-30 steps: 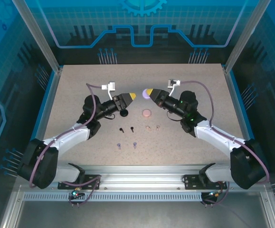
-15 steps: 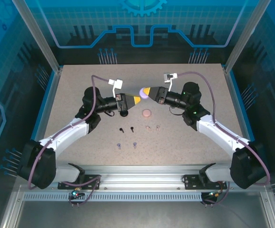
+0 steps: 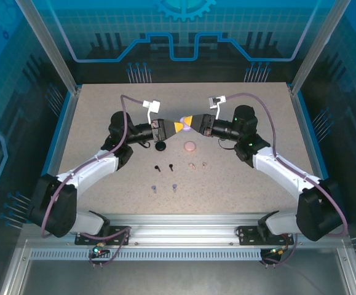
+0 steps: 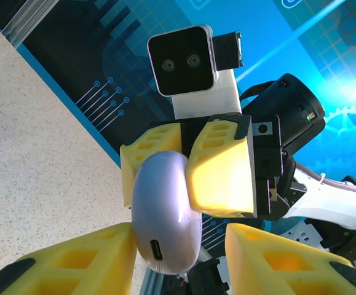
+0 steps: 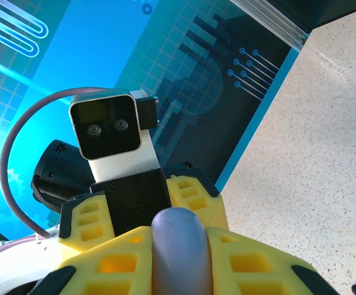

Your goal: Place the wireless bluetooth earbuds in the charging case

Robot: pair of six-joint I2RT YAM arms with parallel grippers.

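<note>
Aloft, the right gripper [image 5: 181, 249] is pinching the purple charging case [image 4: 165, 215] between its yellow fingers. The left gripper [image 4: 181, 246] is straddling that same case with jaws spread, a gap showing on one side. Below, the earbuds [image 3: 170, 166] are lying in pairs on the table [image 3: 104, 110], near the pink case [image 3: 190, 146] and the black case [image 3: 160, 147].

Glossy lilac plastic case [image 4: 165, 215], speckled matt tabletop [image 3: 91, 104]
</note>
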